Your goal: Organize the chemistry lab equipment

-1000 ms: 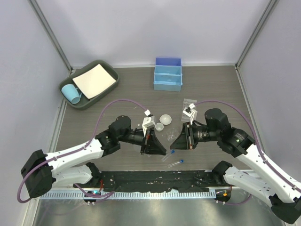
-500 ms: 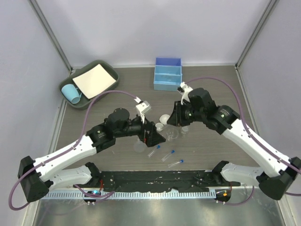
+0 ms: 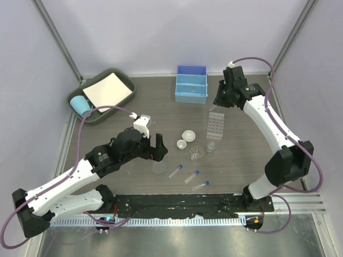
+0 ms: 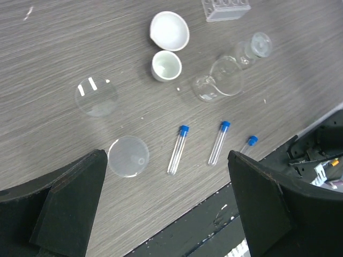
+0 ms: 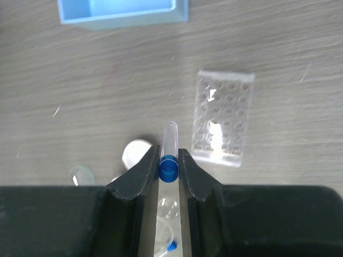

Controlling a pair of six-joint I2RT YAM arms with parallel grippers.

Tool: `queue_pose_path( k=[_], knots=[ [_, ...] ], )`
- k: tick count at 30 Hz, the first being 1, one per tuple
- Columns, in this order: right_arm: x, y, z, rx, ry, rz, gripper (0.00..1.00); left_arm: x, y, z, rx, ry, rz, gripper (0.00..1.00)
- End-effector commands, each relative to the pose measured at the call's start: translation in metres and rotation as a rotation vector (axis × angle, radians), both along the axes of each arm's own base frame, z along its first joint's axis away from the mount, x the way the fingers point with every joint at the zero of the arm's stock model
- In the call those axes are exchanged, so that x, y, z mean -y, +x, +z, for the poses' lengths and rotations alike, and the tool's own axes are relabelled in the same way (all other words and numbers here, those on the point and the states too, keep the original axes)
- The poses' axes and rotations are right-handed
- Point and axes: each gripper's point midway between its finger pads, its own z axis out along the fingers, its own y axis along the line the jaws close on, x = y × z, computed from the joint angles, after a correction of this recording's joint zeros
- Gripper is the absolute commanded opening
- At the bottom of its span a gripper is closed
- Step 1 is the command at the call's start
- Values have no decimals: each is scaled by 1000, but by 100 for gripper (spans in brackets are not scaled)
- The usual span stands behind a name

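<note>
Right hand (image 5: 169,160) gripping blue-capped clear tube (image 5: 169,143), left hand (image 3: 159,150) spread wide, dark-green tray (image 3: 75,113) holding light-blue cup (image 3: 80,105) and white sheet (image 3: 107,91)

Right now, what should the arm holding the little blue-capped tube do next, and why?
Probably carry the blue-capped tube over the perforated clear tube rack and lower it into a hole: the right gripper pinches it at the cap, clear end outward, and the rack lies just beside it, seemingly empty.
</note>
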Motion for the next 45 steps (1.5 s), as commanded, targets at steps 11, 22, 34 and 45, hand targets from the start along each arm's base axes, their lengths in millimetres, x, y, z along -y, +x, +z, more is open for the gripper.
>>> queue_pose_path(
  k=[11,22,34,45],
  knots=[
    [62,51,-41,-67,-178,-160,1,-25,2,-28,-52,70,127,100],
    [73,56,-82,-160,-233,-160,1,-26,1,-34,-62,83,130,100],
    [76,63,-94,-182,-252,-164,1,-27,1,-36,-63,96,131,100],
    [79,68,-104,-204,-255,-170,1,-27,2,-37,-65,104,133,100]
  ],
)
